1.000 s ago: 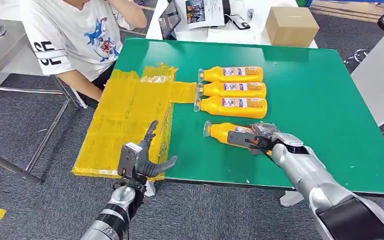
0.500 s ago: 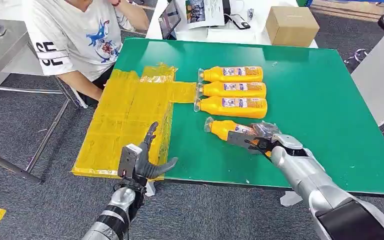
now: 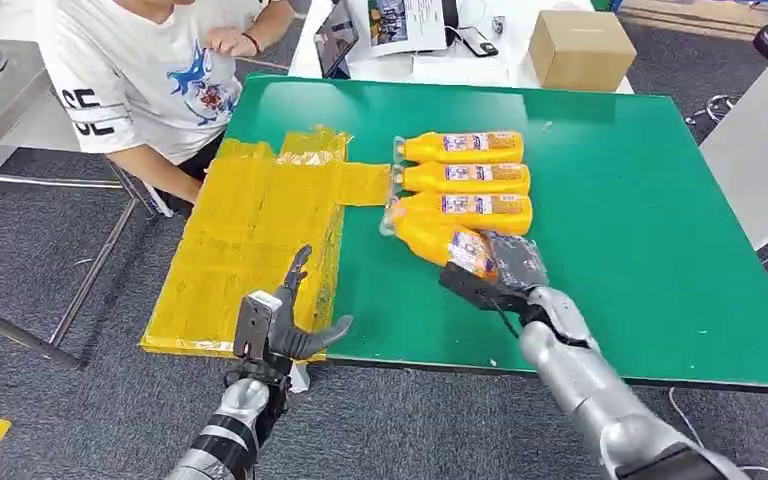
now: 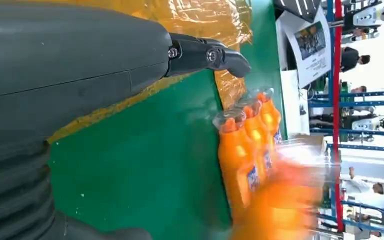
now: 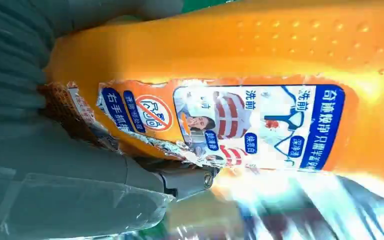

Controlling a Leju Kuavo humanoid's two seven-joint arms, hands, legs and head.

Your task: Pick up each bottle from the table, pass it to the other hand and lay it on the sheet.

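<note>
Lifted and swung since a second ago: orange plastic bottle with blue-and-white label (image 3: 438, 243), now tilted neck-up toward the row, clamped in the right hand (image 3: 500, 272).

Clear of the green tabletop (image 3: 620, 220) by the look of it, neck raised well above the nearest of three matching orange bottles lying side by side (image 3: 463, 180). Left hand (image 3: 278, 322) empty, fingers spread, hovering over the near corner of the crinkled yellow plastic sheet (image 3: 250, 230), well apart from the lifted bottle. Torn, loose label under the right hand's fingers in the right wrist view, so a likely slip during the pass. Also possible: knocking the row out of line while swinging across. Seated person in white printed T-shirt (image 3: 150, 70) beside the sheet.
</note>
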